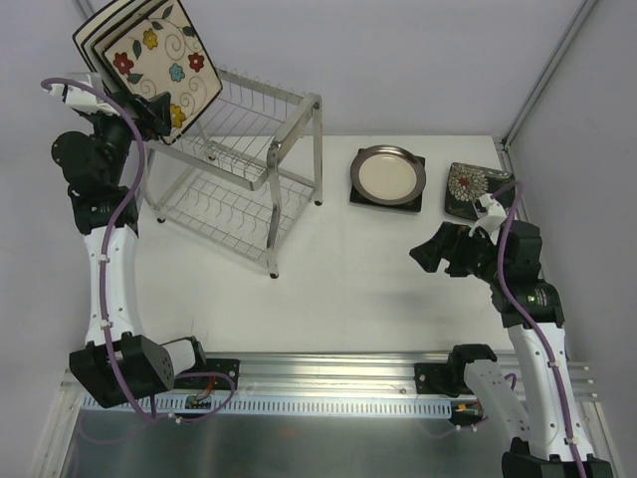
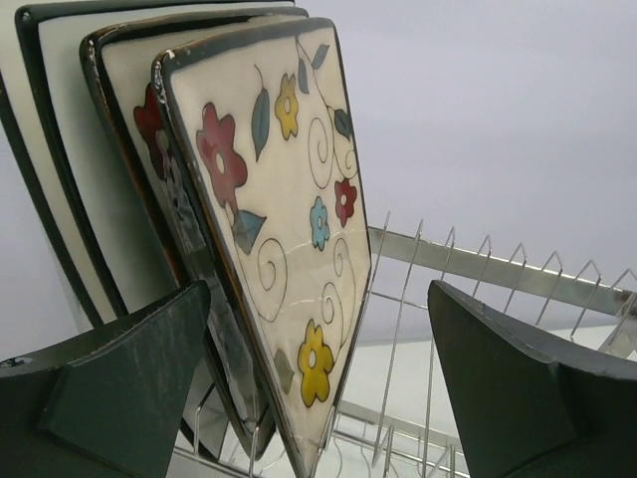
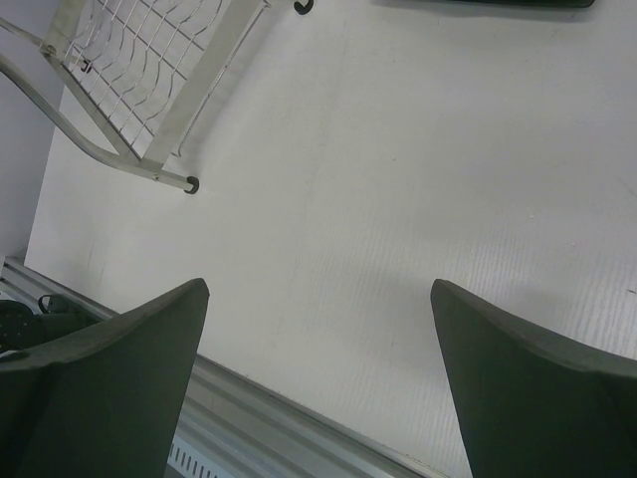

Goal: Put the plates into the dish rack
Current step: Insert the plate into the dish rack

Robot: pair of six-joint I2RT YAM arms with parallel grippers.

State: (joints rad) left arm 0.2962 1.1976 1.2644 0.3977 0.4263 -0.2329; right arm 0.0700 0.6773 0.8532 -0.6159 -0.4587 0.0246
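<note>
The silver wire dish rack point(image 1: 261, 164) stands at the back left. Four square plates stand upright in its top tier: the cream flowered plate point(image 1: 164, 62) in front, another flowered one behind it, and two white black-rimmed plates point(image 2: 55, 139) at the back. My left gripper point(image 1: 156, 110) is open, its fingers on either side of the front flowered plate point(image 2: 289, 189) without gripping it. The round cream grey-rimmed plate point(image 1: 388, 174) lies on a dark square plate point(image 1: 414, 202). The dark plate with white blooms point(image 1: 470, 186) lies at the right. My right gripper point(image 1: 420, 255) is open and empty.
The rack's top-tier wires point(image 2: 478, 269) run to the right of the standing plates. In the right wrist view the rack's foot point(image 3: 191, 184) and lower shelf sit at the upper left, and the table's metal rail point(image 3: 279, 418) runs below my right gripper point(image 3: 318, 299).
</note>
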